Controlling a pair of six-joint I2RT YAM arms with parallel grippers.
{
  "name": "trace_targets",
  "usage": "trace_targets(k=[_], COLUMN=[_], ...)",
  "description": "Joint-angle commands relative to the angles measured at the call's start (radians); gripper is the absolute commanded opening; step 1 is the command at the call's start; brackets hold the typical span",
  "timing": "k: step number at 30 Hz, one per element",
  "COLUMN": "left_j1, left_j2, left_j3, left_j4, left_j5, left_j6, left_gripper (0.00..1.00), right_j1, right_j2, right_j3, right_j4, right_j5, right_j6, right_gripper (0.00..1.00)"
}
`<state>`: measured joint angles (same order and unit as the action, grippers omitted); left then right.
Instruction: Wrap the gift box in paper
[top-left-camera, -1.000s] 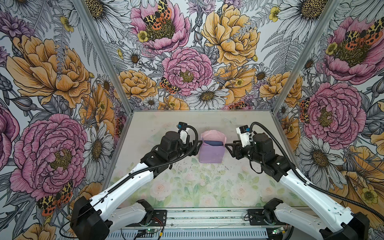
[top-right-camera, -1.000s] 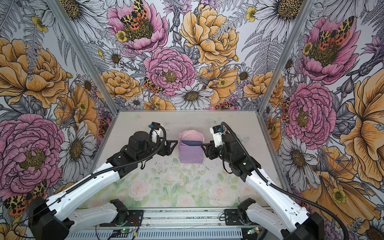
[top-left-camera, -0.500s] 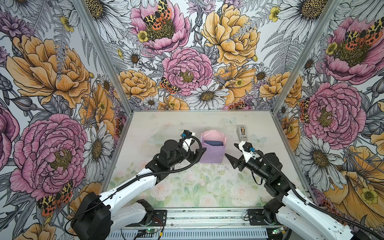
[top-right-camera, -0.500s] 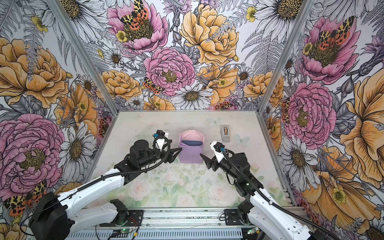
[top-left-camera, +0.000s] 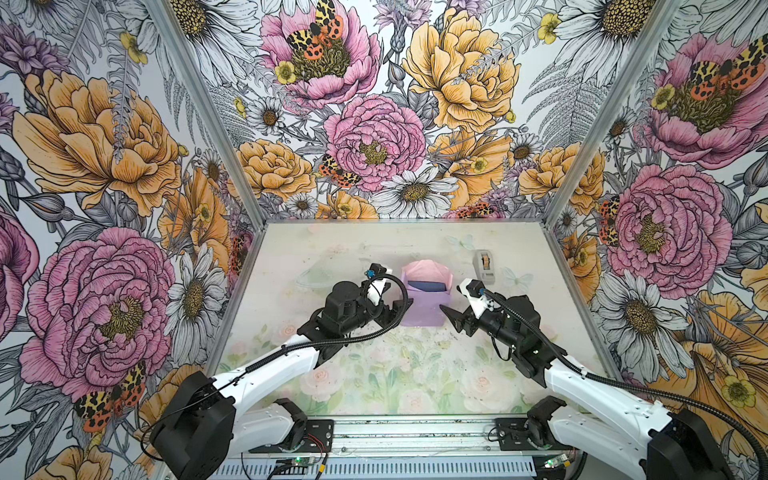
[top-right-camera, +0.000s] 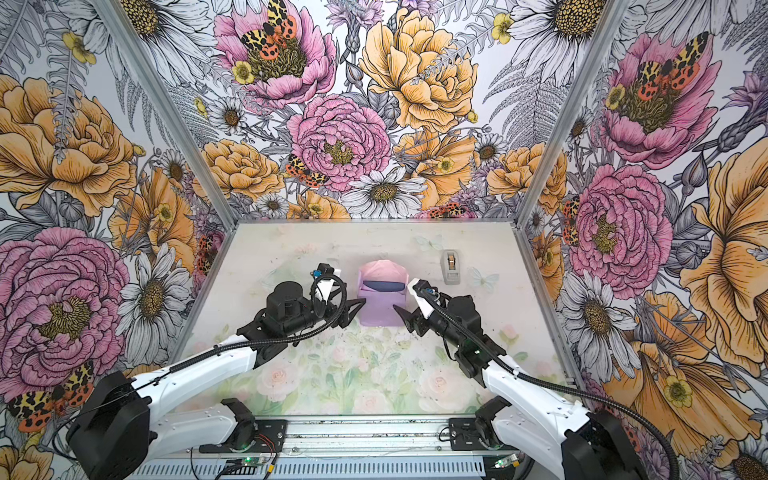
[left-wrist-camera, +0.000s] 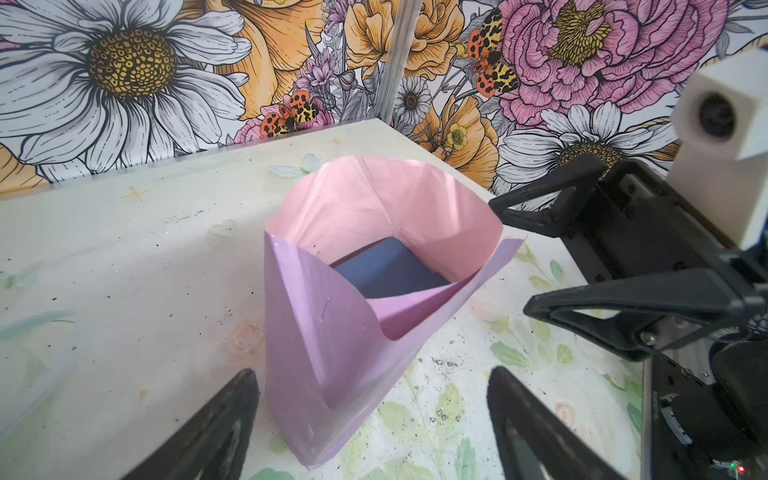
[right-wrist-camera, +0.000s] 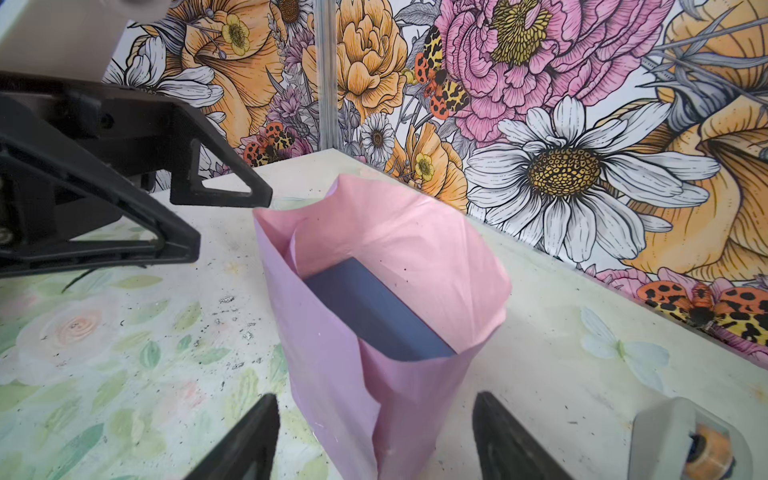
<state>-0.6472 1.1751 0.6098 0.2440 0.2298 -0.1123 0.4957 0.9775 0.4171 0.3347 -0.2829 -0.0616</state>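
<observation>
**Bench** (top-left-camera: 374, 249): pale floral top, speckled with dark crumbs. It carries every item you have below.

**Paper** (top-left-camera: 419, 309): you will find it mid-bench, a little toward the back. It stands upright as an open-topped wrap, lilac face out and pink face in. It is creased, and the far flap rises higher than the near one. It shows the same way in both top views (top-right-camera: 376, 311).

**Left hand** (top-left-camera: 401, 311): just beside the paper on its left, jaws apart and holding nothing. From its own wrist camera you see the jaws either side of the paper's near corner (left-wrist-camera: 324, 353). Whether they touch it cannot be told.

**Right hand** (top-left-camera: 449, 318): just beside the paper on its right, jaws apart and empty. Its wrist camera shows them flanking the paper's near fold (right-wrist-camera: 332, 374), with no grip on it.

**Box** (top-left-camera: 424, 286): navy, sitting low inside the paper with paper rising round it. You see only its flat top, which is clearest from the wrist cameras (left-wrist-camera: 386, 270).

**Dispenser** (top-left-camera: 484, 266): small and grey, with a roll fitted. It stands behind and to the right of the paper, apart from it.
</observation>
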Motion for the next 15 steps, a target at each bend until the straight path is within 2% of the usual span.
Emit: trace_targets(k=[1, 15], left_j1=[0.013, 0.04], left_j2=[0.013, 0.104], left_j3=[-0.017, -0.002], left_j4=[0.06, 0.125], left_j5=[0.007, 0.024], left_j6=[0.003, -0.022], left_gripper=[0.87, 0.87], right_j1=[-0.006, -0.025], right_j2=[0.027, 0.143], right_j3=[0.043, 0.057], right_j4=[0.058, 0.156], right_j5=[0.019, 0.021], right_j6=[0.006, 0.061], right_gripper=[0.74, 0.73])
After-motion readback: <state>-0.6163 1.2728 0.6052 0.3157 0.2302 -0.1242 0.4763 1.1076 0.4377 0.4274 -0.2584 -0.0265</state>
